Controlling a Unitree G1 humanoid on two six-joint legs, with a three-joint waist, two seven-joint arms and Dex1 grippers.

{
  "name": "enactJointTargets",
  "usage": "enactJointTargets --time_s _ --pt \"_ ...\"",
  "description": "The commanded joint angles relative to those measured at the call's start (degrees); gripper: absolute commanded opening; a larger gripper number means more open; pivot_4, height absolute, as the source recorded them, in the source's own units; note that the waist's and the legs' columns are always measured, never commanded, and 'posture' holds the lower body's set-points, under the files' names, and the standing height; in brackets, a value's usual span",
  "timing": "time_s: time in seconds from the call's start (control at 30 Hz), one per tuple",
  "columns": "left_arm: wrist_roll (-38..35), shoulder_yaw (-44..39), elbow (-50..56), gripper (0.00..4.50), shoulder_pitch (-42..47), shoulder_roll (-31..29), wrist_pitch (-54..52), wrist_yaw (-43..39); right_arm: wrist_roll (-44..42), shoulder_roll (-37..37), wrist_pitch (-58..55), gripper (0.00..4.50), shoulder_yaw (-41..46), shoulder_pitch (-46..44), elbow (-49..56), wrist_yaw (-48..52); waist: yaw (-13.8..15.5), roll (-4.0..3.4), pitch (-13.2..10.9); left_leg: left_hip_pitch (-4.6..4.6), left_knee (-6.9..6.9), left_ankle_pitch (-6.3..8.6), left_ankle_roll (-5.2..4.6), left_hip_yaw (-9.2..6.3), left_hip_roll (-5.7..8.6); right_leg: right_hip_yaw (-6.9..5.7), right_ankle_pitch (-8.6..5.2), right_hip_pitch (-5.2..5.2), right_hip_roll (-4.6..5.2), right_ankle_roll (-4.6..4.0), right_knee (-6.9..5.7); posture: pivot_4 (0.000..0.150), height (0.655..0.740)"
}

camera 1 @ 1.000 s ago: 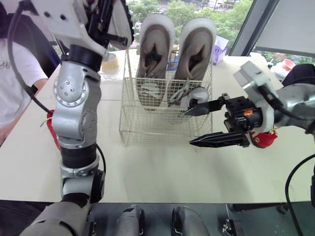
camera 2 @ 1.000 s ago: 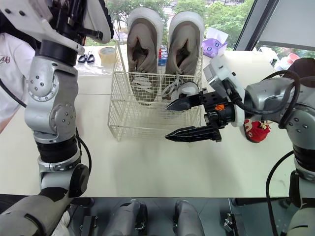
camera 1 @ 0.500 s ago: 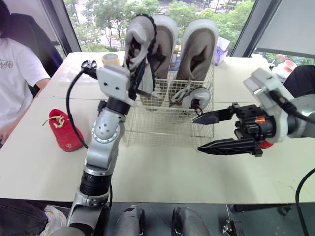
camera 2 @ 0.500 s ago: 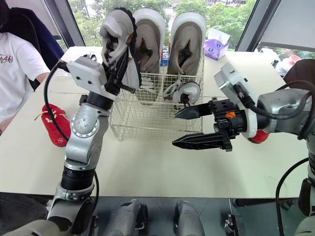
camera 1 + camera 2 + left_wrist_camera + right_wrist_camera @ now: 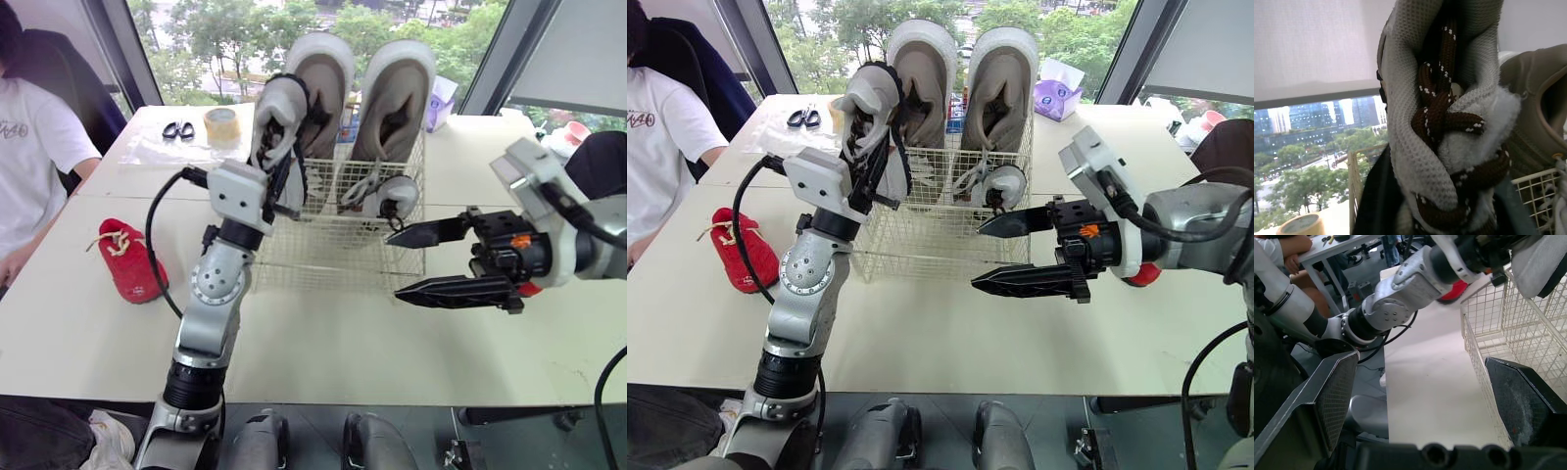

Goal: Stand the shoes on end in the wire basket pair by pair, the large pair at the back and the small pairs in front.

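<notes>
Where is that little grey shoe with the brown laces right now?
Head views show the small grey shoe held upright in the left gripper, at the left edge of the wire basket, just in front of the large beige pair.

Plain daylight, all of it coming in through the windows point(image 5: 196, 39) beyond the wire basket point(image 5: 333, 257), so off to the side of the right gripper point(image 5: 393, 263) and its spread jaws. The table point(image 5: 323, 333) under those jaws is bright and even, with only soft, faint shadows. In the right wrist view the tabletop between the fingers point(image 5: 1332, 396) is nearly blown out white, and the fingers themselves go dark. The grey shoe point(image 5: 1415, 122) clamped in the left gripper point(image 5: 282, 171) is backlit against a washed-out white background, its lace folds deep in shadow.
</notes>
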State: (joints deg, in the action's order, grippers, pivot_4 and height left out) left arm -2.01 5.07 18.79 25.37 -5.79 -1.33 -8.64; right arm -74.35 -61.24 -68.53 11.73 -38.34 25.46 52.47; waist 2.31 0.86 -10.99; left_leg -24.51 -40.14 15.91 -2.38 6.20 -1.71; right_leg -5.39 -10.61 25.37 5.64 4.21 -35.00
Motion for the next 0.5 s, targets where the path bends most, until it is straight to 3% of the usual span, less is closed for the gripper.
enactJointTargets --time_s 0.03,0.1,0.13,0.5 --pt "-1.0 1.5 0.8 3.12 -2.3 0.2 -4.0 -1.4 0.7 0.3 1.8 4.5 0.5 0.2 0.3 0.6 0.0 -0.03 0.0 0.01 0.0 0.0 0.0 0.0 0.0 0.0 -0.01 -0.01 0.0 -0.02 0.0 0.15 0.74" --pt "-0.9 0.9 1.8 4.14 -2.7 0.2 -4.9 -1.2 1.1 0.5 2.3 4.5 0.3 0.6 0.3 0.9 0.0 -0.02 0.0 0.01 0.0 0.0 0.0 0.0 0.0 0.0 -0.09 0.0 0.0 -0.16 0.0 0.15 0.74" --pt "-0.8 0.6 2.1 4.45 -2.8 0.2 -5.3 -1.0 1.5 0.5 2.5 4.5 0.1 0.7 0.2 1.2 -0.1 -0.02 0.0 0.01 0.0 0.0 0.0 0.0 0.0 0.0 -0.1 0.01 -0.01 -0.16 0.0 0.15 0.74" --pt "-2.9 -1.9 8.4 4.45 -3.0 -2.9 -13.3 -2.8 3.4 0.0 3.7 4.5 -0.4 1.9 -0.1 3.0 -0.1 -0.02 0.0 -0.01 0.01 0.0 0.0 0.0 -0.02 0.0 -0.1 0.05 -0.02 -0.17 0.0 0.15 0.74"
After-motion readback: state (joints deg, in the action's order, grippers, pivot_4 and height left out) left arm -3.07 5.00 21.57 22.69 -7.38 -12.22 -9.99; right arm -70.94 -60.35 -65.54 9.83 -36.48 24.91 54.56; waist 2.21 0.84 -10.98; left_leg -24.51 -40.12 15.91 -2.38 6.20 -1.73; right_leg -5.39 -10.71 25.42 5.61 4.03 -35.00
